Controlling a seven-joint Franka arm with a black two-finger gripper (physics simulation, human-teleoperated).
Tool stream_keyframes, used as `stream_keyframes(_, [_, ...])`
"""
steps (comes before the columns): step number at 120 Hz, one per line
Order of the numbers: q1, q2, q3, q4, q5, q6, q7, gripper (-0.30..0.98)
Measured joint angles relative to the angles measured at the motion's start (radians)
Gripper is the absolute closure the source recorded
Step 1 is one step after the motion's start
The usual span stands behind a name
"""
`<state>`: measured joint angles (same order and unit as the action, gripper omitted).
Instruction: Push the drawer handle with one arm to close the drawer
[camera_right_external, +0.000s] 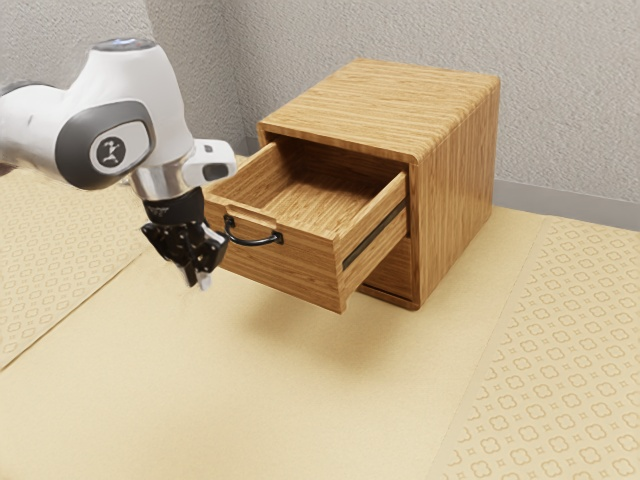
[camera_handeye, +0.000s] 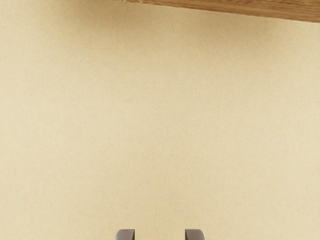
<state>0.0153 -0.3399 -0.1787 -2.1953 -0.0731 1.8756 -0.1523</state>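
- Right now the upper drawer (camera_right_external: 285, 268) juts well out of the wooden cabinet (camera_right_external: 453, 190), its black handle (camera_right_external: 255, 241) on the front panel.
- The hand (camera_right_external: 200, 277) points downward outside that front, near the handle; its two fingers stand apart with nothing between them. Whether it touches the drawer, I cannot tell.
- Likeliest trouble: the fingertips look low, so a push from here might miss the handle, slip beneath the panel or scrape its lower edge.
- Pushing near one end rather than the middle could skew the drawer and jam its runners.
- Open fingers might snag the handle's loop, and backing away would then drag the drawer out again.
- As for markings, the arm (camera_right_external: 127, 91) bears a round emblem (camera_right_external: 110, 152); I can read no lettering on it, nor any label on the cabinet.
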Motion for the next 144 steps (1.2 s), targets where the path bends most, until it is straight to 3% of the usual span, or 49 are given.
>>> stream_keyframes(66, [0.0,0.294,0.014,0.28,0.049,-0.001,-0.001,0.68])
stream_keyframes(94, [-0.001,0.482,0.013,0.499,0.084,-0.004,0.005,0.68])
stream_keyframes(144, [0.0,0.662,-0.024,0.752,0.134,-0.002,0.021,0.69])
